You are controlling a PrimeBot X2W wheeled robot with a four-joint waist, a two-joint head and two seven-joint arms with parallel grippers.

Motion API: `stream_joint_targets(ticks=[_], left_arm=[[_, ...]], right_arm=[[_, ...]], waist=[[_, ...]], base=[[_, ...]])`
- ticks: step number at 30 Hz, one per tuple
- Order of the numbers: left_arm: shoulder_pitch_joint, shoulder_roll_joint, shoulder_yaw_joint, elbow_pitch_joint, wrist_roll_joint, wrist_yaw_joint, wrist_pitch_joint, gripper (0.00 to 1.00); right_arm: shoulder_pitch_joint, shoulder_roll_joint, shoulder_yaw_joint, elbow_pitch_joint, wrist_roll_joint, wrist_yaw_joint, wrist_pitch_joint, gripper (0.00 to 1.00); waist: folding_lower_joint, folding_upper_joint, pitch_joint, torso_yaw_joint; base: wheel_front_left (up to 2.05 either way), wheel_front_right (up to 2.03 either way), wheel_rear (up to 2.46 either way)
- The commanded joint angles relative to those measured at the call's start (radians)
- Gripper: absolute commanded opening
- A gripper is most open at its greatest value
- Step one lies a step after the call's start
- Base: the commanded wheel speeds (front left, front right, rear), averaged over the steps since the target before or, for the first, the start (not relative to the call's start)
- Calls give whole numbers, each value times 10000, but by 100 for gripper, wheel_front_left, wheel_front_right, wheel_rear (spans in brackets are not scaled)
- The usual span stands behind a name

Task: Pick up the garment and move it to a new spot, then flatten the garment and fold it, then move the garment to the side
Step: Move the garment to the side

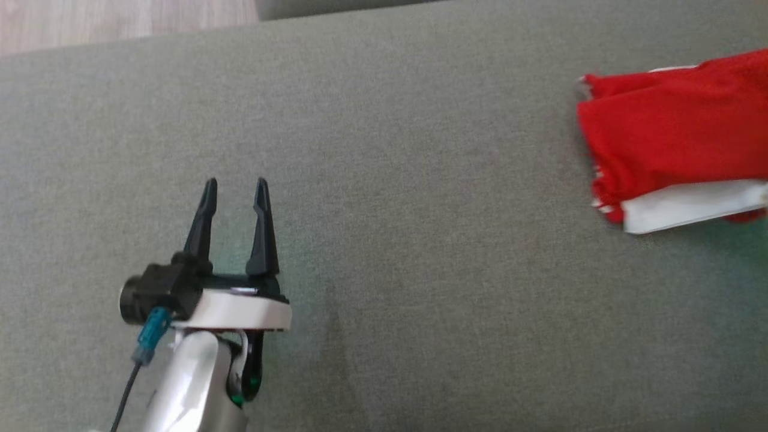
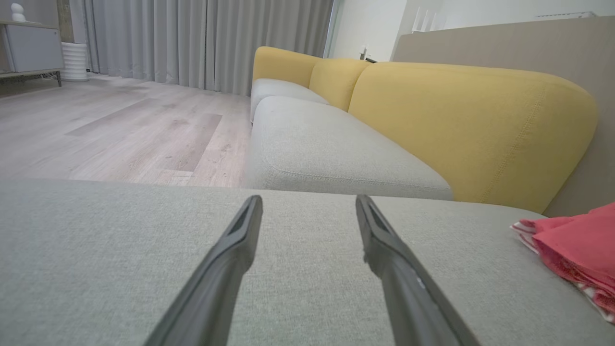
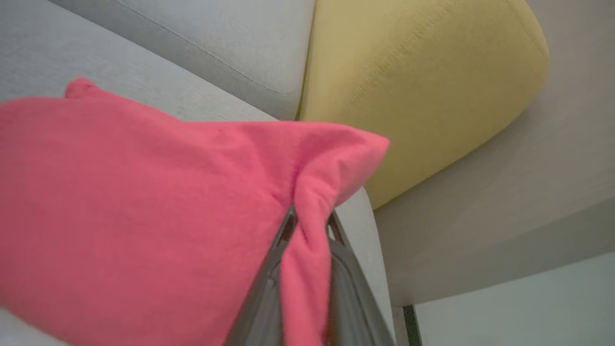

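Jersey (image 1: 672,126) folded, on grey seat (image 1: 384,180), far right. Long side runs left-right. Right gripper (image 3: 310,226) pinches its red cloth. Left gripper (image 1: 236,192) wide open, empty, well apart to left.

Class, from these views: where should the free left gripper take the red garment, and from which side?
Likely the layered left edge of the garment, where the white panel juts out. The left gripper, jaws open, should come from the robot's left, low over the grey cushion: that edge faces it, and the right gripper pinches another fold.
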Motion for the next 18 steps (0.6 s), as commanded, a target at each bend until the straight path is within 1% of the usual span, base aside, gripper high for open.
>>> stream_joint_targets(ticks=[1, 6, 11, 12, 13, 18], left_arm=[[-374, 68, 398, -316, 163, -61, -63, 100], [-494, 68, 573, -258, 272, -107, -63, 100], [-460, 68, 628, -192, 319, -165, -63, 100], [-466, 68, 641, -177, 330, -171, -63, 100], [-479, 68, 658, -162, 340, -176, -63, 100], [-486, 68, 739, -90, 350, -185, -63, 100]], right_arm=[[-288, -496, -138, -290, -61, 67, 76, 0], [-397, -772, -835, -273, -570, 67, 416, 0], [-264, -569, -1402, -489, -940, 67, 602, 0], [-230, -519, -1508, -544, -1016, 67, 613, 26], [-202, -446, -1656, -605, -1061, 67, 608, 100], [-2, -42, -1983, -1111, -1418, 67, 665, 100]], waist=[[-1, 0, 173, 66], [-1, 0, 392, 173], [-1, 0, 430, 176], [-1, 0, 420, 169], [-1, 0, 399, 157], [-1, 0, 177, 80]], base=[[0, 0, 0], [0, 0, 0], [0, 0, 0], [0, 0, 0], [0, 0, 0], [0, 0, 0]])
